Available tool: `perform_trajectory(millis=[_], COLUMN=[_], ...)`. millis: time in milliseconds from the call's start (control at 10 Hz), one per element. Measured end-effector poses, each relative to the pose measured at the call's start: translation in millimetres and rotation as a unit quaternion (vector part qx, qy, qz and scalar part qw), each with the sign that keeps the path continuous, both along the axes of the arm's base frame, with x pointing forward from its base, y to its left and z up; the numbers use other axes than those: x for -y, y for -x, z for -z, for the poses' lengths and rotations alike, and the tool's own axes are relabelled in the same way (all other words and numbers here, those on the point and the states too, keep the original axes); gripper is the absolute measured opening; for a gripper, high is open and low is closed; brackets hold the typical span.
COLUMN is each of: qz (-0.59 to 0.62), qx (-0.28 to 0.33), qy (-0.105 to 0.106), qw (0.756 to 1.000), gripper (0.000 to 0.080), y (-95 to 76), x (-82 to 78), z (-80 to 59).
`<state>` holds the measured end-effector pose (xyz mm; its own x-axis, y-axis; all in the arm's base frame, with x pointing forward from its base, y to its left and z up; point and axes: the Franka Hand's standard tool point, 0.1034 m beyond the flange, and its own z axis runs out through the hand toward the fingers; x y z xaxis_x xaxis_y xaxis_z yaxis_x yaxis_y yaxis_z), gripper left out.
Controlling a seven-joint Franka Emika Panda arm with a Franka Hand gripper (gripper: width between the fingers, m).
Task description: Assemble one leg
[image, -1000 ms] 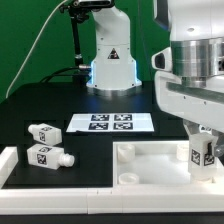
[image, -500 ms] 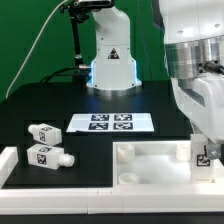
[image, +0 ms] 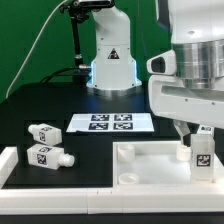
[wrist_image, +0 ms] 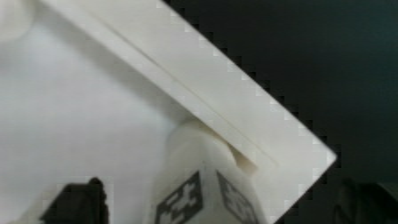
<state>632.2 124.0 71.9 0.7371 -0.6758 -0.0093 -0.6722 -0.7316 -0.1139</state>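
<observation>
Black tabletop carried the white panel; the claw had released one leg upright at its near corner (exterior view's right), two legs lying apart.

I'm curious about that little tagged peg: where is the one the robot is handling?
In the exterior view's right, the leg stands upright at the white panel's near right corner, under the gripper.

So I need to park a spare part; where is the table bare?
The black tabletop is bare between the marker board and the robot base. It is crowded near the two loose white stubby plastic legs and at the large white square panel, where the claw has released another leg.
</observation>
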Motion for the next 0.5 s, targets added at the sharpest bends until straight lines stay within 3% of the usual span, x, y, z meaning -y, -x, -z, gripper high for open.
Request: perform_trajectory(millis=[200, 500], qz=[-0.082, -0.289], qx=[0.007, 0.039], qy=[0.007, 0.037], qw=[0.997, 0.956], gripper=[0.0648, 0.0648], y=[-0.3, -10.5], x=[2.0, 19.4], z=[0.0, -4.7])
